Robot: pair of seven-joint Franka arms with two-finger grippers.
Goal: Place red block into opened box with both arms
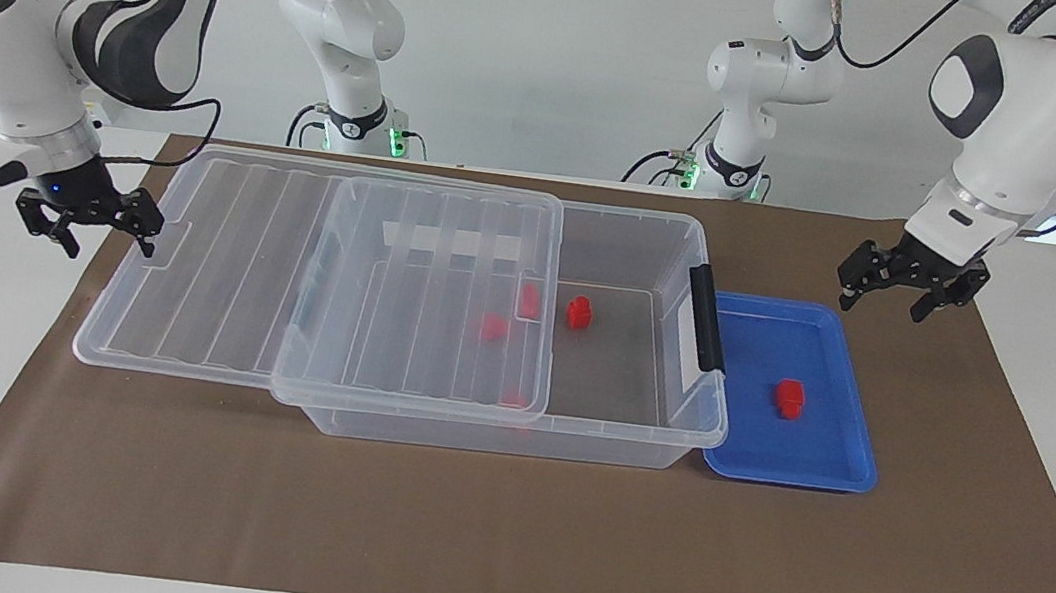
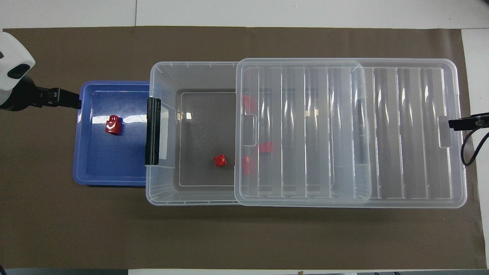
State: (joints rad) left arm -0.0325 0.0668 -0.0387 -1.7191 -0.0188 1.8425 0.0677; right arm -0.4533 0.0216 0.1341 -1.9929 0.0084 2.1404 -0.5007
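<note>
facing view: the box sits half open, its lid slid toward the right arm's end. the red block lies in the blue tray beside the box. the left gripper hangs over the tray's edge, jaws spread. the right gripper is at the lid's end, jaws spread.

overhead view: the red block rests in the tray, with the left gripper over its rim.
</note>
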